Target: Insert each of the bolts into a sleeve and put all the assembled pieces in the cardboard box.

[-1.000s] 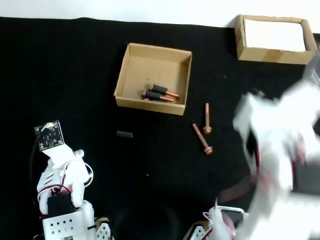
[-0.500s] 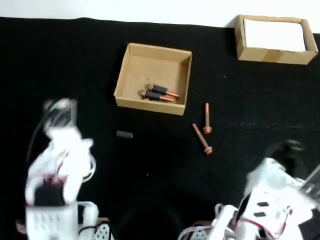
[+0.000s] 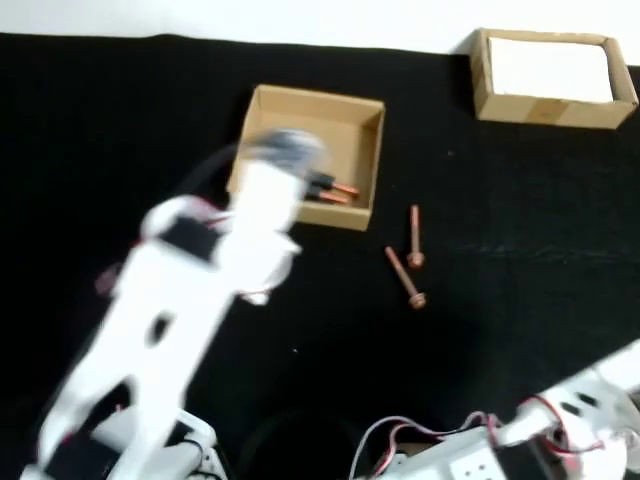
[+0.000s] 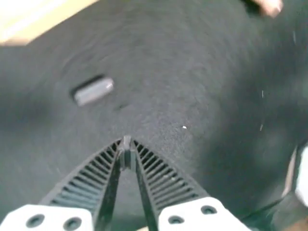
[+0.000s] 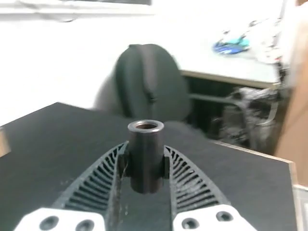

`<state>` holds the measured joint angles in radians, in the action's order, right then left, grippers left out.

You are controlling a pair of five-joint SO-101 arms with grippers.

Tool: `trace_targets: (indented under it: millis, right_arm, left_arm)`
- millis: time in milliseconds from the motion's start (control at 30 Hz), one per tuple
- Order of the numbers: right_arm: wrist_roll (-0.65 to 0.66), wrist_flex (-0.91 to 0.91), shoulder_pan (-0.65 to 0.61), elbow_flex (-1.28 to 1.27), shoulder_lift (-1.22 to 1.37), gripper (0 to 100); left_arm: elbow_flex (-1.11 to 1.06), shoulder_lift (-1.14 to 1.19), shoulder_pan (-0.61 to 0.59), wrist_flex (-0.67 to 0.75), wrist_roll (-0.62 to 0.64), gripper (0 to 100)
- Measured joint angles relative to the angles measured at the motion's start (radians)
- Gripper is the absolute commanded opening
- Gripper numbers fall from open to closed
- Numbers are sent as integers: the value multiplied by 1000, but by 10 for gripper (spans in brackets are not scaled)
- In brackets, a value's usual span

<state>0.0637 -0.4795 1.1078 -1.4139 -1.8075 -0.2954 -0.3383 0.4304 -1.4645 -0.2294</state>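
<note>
On the black table (image 3: 100, 100) we find the loose sleeve (image 4: 93, 90) lying crosswise just ahead of our left end effector (image 4: 126, 144), pinched shut and empty, while the right end effector (image 5: 145, 161) clamps a second sleeve (image 5: 145, 144) upright, well apart from the bolts (image 3: 414, 235).

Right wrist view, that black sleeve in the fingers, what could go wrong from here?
The right gripper pinches the sleeve upright near its tips only, so pushing a bolt in might tilt it or slip it out. The left gripper is shut near the loose sleeve and might roll it away.
</note>
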Motion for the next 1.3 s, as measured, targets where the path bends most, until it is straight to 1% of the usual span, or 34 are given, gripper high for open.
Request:
trace_targets:
  millis: [200, 300, 367, 567, 633, 667, 767, 967, 1033, 1100, 1200, 1300]
  right_arm:
    - [0, 339, 94, -241, 2, 6]
    - [28, 506, 107, -255, -3, 6]
    - [54, 537, 107, -255, 11, 6]
    - [63, 545, 107, -255, 18, 6]
    - [66, 545, 107, -255, 18, 6]
    - [66, 545, 107, -255, 18, 6]
    - [69, 545, 107, -255, 18, 6]
    - [133, 545, 86, -255, 18, 6]
    - [144, 545, 75, -255, 18, 6]
    - [147, 545, 68, -255, 18, 6]
    - [149, 545, 63, -255, 18, 6]
    - [149, 545, 63, -255, 18, 6]
  left_arm:
    - [107, 250, 130, 0, -344, 9]
    - [195, 356, 161, 0, -529, 9]
    - [256, 427, 164, 0, -657, 9]
    - [422, 631, 164, -25, -1065, 9]
    - [491, 704, 164, -55, -1177, 8]
    - [537, 744, 170, -80, -1214, 9]
    - [697, 872, 199, -146, -1255, 10]
    - [1082, 1142, 275, -215, -1261, 18]
    - [1204, 1220, 295, -236, -1261, 56]
    - [1307, 1289, 310, -247, -1261, 120]
    - [1419, 1373, 313, -250, -1261, 204]
    - [1485, 1422, 307, -250, -1275, 213]
